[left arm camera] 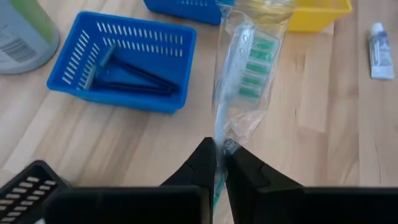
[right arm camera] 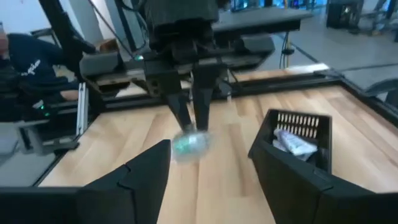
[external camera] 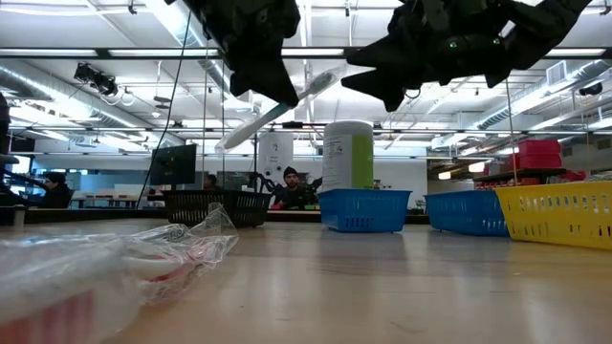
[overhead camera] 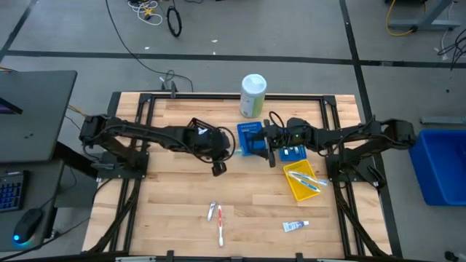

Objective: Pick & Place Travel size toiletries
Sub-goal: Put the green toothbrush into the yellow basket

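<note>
A red-and-white toothbrush and a white tube lie near on the wooden counter. Mid-counter, left hand pinches a plastic-wrapped green-bristled toothbrush aloft; right hand hovers spread, facing it.

Left gripper mid-table, closed on clear-wrapped green-bristled toothbrush. Right gripper, fingers apart, faces it from the right. Between them: blue slotted plastic basket holding dark-handled razors. Tall white-and-green canister behind basket.
</note>
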`<act>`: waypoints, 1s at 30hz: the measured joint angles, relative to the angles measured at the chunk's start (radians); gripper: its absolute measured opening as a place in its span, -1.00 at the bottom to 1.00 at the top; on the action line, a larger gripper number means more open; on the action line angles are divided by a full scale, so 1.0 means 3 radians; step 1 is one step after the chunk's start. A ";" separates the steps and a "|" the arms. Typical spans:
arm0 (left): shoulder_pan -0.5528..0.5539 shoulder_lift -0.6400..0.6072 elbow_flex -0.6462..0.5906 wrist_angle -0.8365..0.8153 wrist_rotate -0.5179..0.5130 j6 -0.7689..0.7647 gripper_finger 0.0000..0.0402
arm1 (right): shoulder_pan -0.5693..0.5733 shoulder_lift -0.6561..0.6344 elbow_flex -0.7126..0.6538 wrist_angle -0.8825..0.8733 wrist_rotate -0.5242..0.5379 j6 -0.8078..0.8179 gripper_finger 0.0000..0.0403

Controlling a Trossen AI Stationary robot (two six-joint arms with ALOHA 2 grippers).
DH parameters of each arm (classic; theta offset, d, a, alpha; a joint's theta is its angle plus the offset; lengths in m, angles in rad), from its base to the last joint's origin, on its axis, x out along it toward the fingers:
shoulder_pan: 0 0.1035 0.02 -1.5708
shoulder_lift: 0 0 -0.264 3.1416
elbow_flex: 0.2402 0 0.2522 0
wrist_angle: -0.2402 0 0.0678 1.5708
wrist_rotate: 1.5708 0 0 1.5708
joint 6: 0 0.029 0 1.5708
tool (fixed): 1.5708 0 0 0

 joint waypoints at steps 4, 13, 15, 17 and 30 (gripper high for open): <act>0.0078 0.0003 0.0000 0.0096 0.0042 -0.0001 -0.90 | -0.0003 0.0067 0.0000 0.0117 0.0001 0.0006 0.26; 0.0197 0.0003 0.0000 0.0365 0.0044 0.0101 -0.88 | -0.0002 0.0267 0.0001 0.0493 -0.0001 -0.0040 0.37; 0.0220 0.0003 0.0000 0.0378 0.0043 0.0101 -0.88 | -0.0002 0.0283 0.0001 0.0502 0.0002 -0.0140 0.37; 0.0234 0.0003 0.0000 0.0377 0.0043 0.0100 -0.87 | -0.0002 0.0283 0.0001 0.0507 0.0004 -0.0188 0.33; 0.0252 0.0003 0.0000 0.0672 0.0042 0.0187 -0.86 | -0.0002 0.0281 0.0001 0.0622 0.0009 -0.0243 -0.15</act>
